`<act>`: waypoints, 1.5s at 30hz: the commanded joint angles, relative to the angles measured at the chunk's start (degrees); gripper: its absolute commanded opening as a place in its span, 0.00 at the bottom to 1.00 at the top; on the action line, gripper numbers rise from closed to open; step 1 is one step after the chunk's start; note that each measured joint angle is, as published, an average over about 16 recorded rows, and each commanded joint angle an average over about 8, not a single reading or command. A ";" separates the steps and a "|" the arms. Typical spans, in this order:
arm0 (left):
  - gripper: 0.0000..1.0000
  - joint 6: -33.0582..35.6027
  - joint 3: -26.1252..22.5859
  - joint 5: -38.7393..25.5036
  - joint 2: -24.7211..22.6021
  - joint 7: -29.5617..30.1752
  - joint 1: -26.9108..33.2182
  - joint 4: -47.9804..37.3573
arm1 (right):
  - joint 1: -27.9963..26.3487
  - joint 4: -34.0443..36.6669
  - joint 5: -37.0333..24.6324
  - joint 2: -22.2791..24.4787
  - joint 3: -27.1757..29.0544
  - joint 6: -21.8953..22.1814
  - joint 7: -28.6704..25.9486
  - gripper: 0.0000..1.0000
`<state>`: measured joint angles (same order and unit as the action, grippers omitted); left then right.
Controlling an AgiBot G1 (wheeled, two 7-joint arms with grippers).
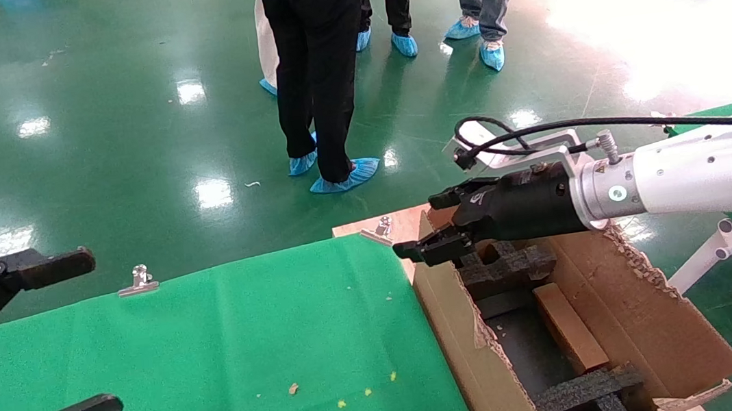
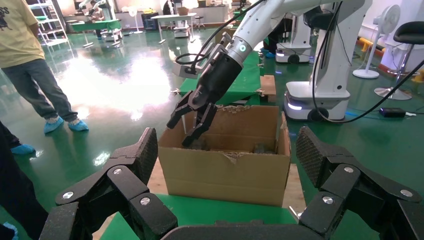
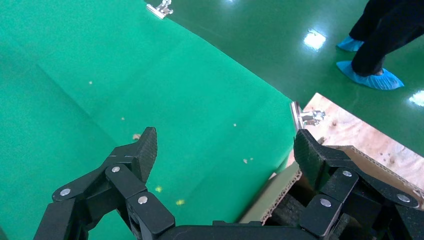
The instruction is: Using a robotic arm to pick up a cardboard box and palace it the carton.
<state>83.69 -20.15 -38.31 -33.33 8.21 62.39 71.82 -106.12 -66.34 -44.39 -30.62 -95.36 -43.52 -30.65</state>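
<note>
The carton (image 1: 633,313) stands open on the right, with black foam blocks (image 1: 507,268) inside. The small cardboard box (image 1: 567,328) lies inside it between the foam blocks. My right gripper (image 1: 422,223), on the white robotic arm (image 1: 700,178), hangs open and empty over the carton's far end, above the foam. In the left wrist view this gripper (image 2: 192,122) reaches into the carton's (image 2: 225,172) top. My left gripper (image 1: 99,331) is open and empty at the far left over the green cloth. The right wrist view shows the open right gripper (image 3: 227,150) over the carton's edge (image 3: 280,197).
A green cloth (image 1: 252,356) covers the table and is held by metal clips (image 1: 139,281). The carton sits on a wooden board (image 1: 378,223). Several people in blue shoe covers (image 1: 325,86) stand beyond the table. Another white robot base (image 2: 325,97) stands behind the carton.
</note>
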 commanded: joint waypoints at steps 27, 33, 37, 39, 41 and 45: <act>1.00 0.00 -0.01 0.01 0.00 -0.01 0.00 -0.01 | 20.60 -3.23 1.04 -2.06 36.59 -19.43 9.14 1.00; 1.00 0.00 -0.01 0.01 0.00 -0.01 0.01 -0.01 | 25.26 -4.01 1.33 -2.52 44.91 -23.85 11.23 1.00; 1.00 0.00 -0.01 0.01 0.00 -0.01 0.01 -0.01 | 28.39 -4.54 1.53 -2.82 50.49 -26.82 12.63 1.00; 1.00 0.00 -0.02 0.01 0.00 -0.01 0.01 -0.01 | 29.96 -4.80 1.62 -2.98 53.29 -28.31 13.34 1.00; 1.00 0.00 -0.02 0.01 0.00 -0.01 0.01 -0.01 | 31.51 -5.06 1.72 -3.13 56.06 -29.79 14.04 1.00; 1.00 0.00 -0.02 0.01 0.01 -0.01 0.01 -0.01 | 34.61 -5.58 1.91 -3.43 61.60 -32.74 15.43 1.00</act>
<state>83.68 -20.17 -38.30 -33.33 8.20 62.39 71.82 -71.50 -71.92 -42.48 -34.05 -33.75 -76.26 -15.21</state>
